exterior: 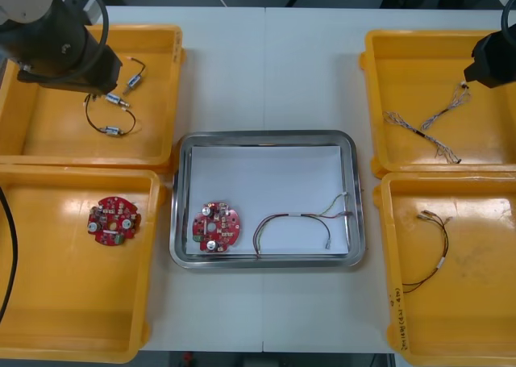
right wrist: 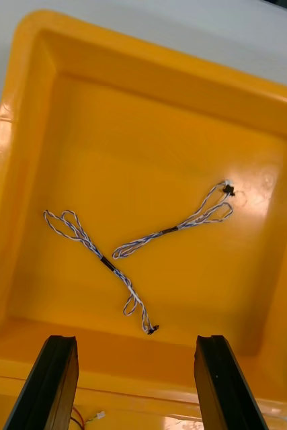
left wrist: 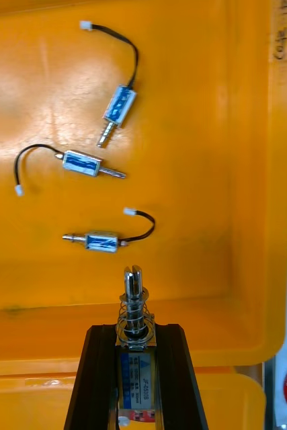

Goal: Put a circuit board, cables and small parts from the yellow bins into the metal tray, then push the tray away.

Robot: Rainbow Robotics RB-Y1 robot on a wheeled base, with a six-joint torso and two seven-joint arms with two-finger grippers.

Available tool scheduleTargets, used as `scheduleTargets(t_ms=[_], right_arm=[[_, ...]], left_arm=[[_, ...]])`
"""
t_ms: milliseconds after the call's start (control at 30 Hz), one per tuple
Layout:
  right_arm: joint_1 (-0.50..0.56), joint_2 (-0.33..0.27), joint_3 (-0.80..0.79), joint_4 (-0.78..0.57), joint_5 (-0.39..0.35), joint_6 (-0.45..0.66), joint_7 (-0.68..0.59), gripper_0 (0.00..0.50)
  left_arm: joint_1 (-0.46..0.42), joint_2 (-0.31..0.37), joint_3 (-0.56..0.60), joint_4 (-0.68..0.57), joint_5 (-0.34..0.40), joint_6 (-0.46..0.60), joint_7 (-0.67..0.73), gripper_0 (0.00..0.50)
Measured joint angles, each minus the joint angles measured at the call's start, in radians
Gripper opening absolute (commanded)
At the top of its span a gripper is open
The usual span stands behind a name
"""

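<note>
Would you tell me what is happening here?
The left gripper is shut on a small metal part above the far left yellow bin, where three more lie. The open right gripper hangs over two twisted blue and white cables in the far right yellow bin. The metal tray holds a round red circuit board and a red and yellow cable.

Noted smooth, glossy plastic on the yellow bins (exterior: 48,319) at 3 and 9 o'clock; polished metal on the tray (exterior: 266,135) rim, matt white inside — shiny finish on the small metal part (left wrist: 135,306).
</note>
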State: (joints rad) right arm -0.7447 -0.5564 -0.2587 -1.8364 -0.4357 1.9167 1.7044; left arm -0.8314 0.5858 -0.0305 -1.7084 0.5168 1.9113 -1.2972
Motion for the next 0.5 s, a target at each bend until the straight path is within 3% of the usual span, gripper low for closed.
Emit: scheduleTargets(t_ms=[500], right_arm=[[-0.112, 0.000, -0.021, 0.324, 0.069, 0.000, -0.243, 0.500]], left_arm=[[0.000, -0.128, -0.106, -0.063, -0.012, 0.001, 0.023, 0.000]])
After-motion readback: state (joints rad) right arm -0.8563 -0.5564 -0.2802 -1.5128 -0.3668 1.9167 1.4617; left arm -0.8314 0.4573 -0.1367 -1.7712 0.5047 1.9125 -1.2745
